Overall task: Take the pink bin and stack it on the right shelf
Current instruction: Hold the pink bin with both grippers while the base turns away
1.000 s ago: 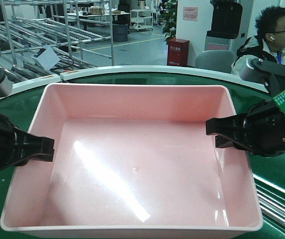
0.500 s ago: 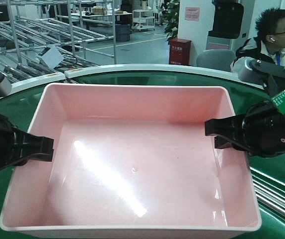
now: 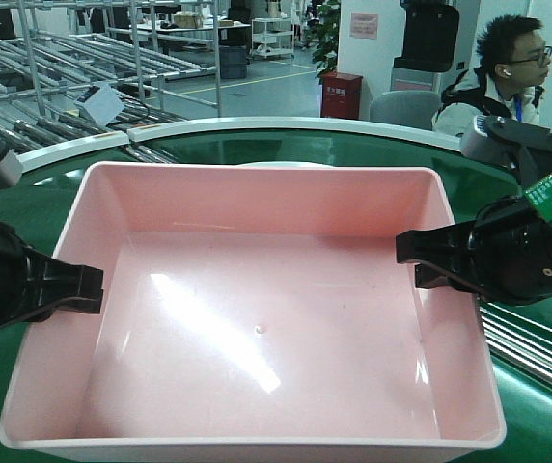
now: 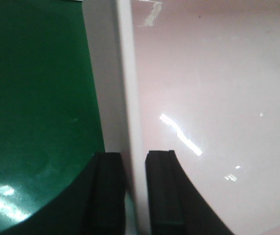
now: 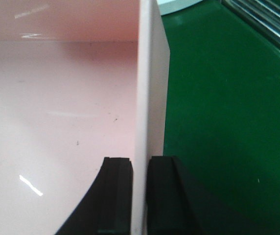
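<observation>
The left gripper (image 4: 135, 161) pinches the left wall of the shallow, pale-pink rectangular plastic bin (image 3: 257, 207). One black finger (image 4: 108, 191) lies against the outside and the other against the inside, with the rolled rim between them. The right gripper (image 5: 140, 166) clamps the bin's right wall the same way, its black pads (image 5: 115, 191) pressed to either face of the thin plastic. Both grips sit about midway along the side walls.

The bin is level between the arms, over the near part of the curved green conveyor belt (image 3: 372, 154). I cannot tell whether it rests on the belt or hangs just above it. The belt's white outer edge (image 3: 286, 123) arcs behind the bin's far wall, and steel rollers (image 3: 537, 352) run beside the belt's right edge. Beyond are a seated man in glasses (image 3: 508, 82), a red box (image 3: 342, 95) and metal roller racks (image 3: 64, 58).
</observation>
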`<state>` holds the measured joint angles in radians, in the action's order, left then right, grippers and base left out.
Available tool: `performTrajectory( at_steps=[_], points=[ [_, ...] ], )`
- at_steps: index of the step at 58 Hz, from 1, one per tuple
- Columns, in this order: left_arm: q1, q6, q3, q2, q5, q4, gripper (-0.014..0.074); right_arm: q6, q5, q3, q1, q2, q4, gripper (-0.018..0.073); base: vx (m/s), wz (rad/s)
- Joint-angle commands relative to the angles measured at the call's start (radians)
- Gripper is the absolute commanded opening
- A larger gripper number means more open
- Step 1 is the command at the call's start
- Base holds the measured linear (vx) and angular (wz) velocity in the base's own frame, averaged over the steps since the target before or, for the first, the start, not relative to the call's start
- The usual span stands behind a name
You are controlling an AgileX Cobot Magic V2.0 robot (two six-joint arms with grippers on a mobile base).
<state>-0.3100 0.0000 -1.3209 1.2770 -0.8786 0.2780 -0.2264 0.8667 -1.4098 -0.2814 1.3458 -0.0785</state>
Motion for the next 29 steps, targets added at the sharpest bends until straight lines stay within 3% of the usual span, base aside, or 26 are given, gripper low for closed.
performTrajectory(
  at_steps=[1,15,29],
  points=[
    [-0.004,0.016,-0.031,-0.034,0.055,0.041,-0.0001,0.013,-0.108,-0.039,0.003,-0.033,-0.007,-0.0008,-0.28,-0.03],
    [-0.004,0.016,-0.031,-0.034,0.055,0.041,-0.0001,0.013,-0.108,-0.039,0.003,-0.033,-0.007,-0.0008,-0.28,-0.13],
    [-0.004,0.016,-0.031,-0.034,0.048,0.041,-0.0001,0.013,-0.108,-0.039,0.003,-0.033,-0.007,-0.0008,-0.23,-0.37]
  ],
)
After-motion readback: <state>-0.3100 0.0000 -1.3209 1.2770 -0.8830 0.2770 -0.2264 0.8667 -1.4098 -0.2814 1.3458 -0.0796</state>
